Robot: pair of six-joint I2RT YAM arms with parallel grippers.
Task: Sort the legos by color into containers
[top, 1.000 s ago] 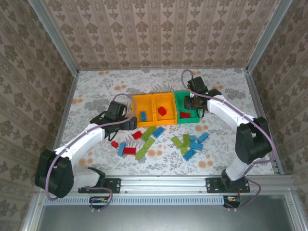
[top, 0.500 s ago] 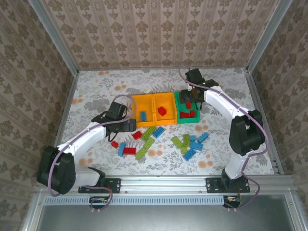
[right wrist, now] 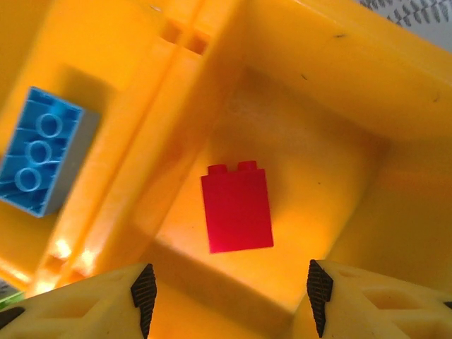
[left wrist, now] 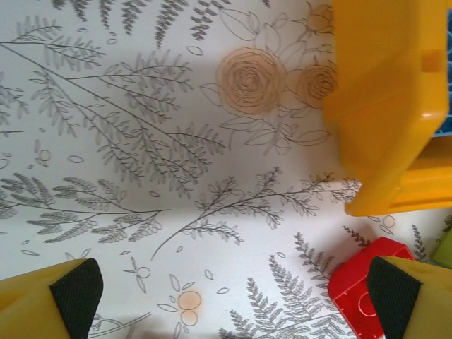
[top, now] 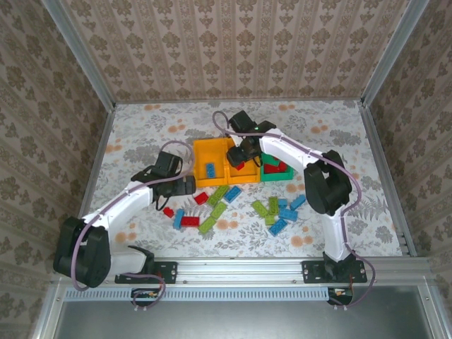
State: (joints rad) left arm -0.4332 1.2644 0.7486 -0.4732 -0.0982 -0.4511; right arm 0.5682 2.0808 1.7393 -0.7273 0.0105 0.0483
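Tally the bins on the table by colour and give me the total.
Orange bins: 2
Green bin: 1
Total: 3

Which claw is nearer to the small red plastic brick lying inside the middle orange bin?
Right. The right claw hangs directly above the small red plastic brick, over the middle orange plastic bin. The left claw is over the table, outside the other orange bin's corner.
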